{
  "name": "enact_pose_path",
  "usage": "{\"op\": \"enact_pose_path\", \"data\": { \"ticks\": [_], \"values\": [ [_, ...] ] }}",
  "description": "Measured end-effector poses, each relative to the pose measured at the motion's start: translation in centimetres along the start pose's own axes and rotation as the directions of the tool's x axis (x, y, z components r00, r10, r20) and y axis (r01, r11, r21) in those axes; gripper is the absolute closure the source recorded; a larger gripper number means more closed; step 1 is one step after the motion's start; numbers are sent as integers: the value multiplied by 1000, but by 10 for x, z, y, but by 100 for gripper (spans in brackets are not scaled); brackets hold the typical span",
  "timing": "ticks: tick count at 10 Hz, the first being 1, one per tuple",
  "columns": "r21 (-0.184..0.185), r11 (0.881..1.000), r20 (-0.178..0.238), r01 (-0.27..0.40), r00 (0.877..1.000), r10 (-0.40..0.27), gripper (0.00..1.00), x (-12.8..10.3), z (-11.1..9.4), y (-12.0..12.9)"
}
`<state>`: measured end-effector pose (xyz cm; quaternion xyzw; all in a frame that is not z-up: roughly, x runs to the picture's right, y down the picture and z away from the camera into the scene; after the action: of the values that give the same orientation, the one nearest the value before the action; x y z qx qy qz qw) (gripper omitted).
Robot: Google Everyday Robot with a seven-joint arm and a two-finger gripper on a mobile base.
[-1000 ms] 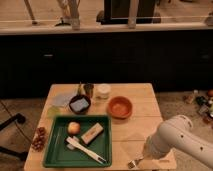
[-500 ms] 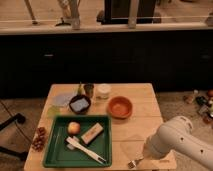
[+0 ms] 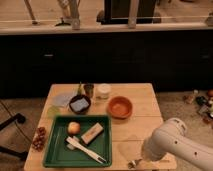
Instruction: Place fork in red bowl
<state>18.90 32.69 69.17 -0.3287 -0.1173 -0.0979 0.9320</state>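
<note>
The silver fork (image 3: 133,163) lies at the front edge of the wooden table (image 3: 142,125), right of the green tray. The orange-red bowl (image 3: 120,107) stands at the table's middle right and holds nothing that I can see. My white arm (image 3: 172,142) reaches in from the lower right. My gripper (image 3: 142,158) is low over the table right beside the fork's handle end, mostly hidden by the arm. I cannot tell whether it touches the fork.
A green tray (image 3: 102,150) at front left holds an apple (image 3: 74,127), a brown block (image 3: 93,133) and white plastic utensils (image 3: 86,150). Behind it stand a small dark bowl (image 3: 79,104), a dark can (image 3: 89,90), a white cup (image 3: 103,91) and a pale lid (image 3: 62,99).
My arm has barely moved. The fork has stayed in about the same place.
</note>
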Motion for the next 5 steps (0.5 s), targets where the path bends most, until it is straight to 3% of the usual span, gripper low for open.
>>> {"op": "enact_pose_path", "data": {
  "ticks": [5],
  "values": [
    [8, 1000, 16, 6, 1000, -6, 20, 1, 4, 0]
  ]
}}
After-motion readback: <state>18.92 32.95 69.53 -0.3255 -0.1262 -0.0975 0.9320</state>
